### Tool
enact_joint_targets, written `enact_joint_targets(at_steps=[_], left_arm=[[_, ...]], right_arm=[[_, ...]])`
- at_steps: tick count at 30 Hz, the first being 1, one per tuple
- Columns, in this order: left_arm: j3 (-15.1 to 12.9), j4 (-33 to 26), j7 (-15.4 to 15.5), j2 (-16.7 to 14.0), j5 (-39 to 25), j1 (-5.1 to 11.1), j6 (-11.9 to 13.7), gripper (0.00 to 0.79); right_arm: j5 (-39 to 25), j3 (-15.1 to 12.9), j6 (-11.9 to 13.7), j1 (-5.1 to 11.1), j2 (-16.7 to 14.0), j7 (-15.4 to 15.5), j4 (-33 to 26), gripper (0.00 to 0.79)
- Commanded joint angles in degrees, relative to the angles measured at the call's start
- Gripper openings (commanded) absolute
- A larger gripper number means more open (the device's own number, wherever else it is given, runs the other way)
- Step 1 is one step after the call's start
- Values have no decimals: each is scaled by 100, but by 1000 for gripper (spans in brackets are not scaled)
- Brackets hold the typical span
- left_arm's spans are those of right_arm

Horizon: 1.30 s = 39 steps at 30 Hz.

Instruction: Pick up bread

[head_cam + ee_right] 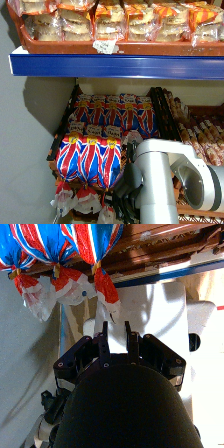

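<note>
- Bread (89, 159): Union Jack printed loaves in glossy plastic bags, a front row of about three at the front edge of the lower shelf, directly left of the right arm (167, 185); more of the same stock stands in rows behind them. In the wrist view the twisted, tied bag tails (102, 284) hang down toward the gripper.
- Handling, judged: light and soft, easily crushed; the glossy film looks slippery. The gathered neck by the tie, or a gentle hold across the loaf end, seems the safer place to take it.
- Blue shelf edge (115, 65): above the bread, carrying a brown tray (75, 47) of pale buns in clear orange-topped packs (110, 20); not the target.
- Right gripper (116, 335): fingers (104, 338) parted by a narrow gap, holding nothing, just short of the nearest bag tail and not touching it.
- Long brown loaves (200, 135): in a dark crate to the right of the bread; not the target.
</note>
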State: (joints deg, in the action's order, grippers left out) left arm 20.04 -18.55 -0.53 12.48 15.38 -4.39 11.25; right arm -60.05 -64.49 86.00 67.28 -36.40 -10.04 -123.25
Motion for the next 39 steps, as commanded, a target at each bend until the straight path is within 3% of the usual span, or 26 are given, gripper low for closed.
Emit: enact_joint_targets(at_steps=[1,6,8,17,21,22,23,25,39], left_arm=[[0,0,0,0,0,0,0,0],[0,0,0,0,0,0,0,0],[0,0,0,0,0,0,0,0],[0,0,0,0,0,0,0,0],[0,0,0,0,0,0,0,0],[0,0,0,0,0,0,0,0],[0,0,0,0,0,0,0,0],[0,0,0,0,0,0,0,0],[0,0,0,0,0,0,0,0]], right_arm=[[114,-23,-13,-40,45,17,40,353],[331,-66,-20,-108,137,41,117,401],[407,-72,-26,-136,175,45,151,461],[675,-123,-57,-224,277,55,258,532],[815,-146,-83,-264,327,55,327,609],[839,-149,-88,-270,340,55,336,642],[886,-162,-96,-279,354,55,359,738],[953,-180,-112,-299,379,55,396,785],[1425,-319,-232,-406,529,55,557,785]])
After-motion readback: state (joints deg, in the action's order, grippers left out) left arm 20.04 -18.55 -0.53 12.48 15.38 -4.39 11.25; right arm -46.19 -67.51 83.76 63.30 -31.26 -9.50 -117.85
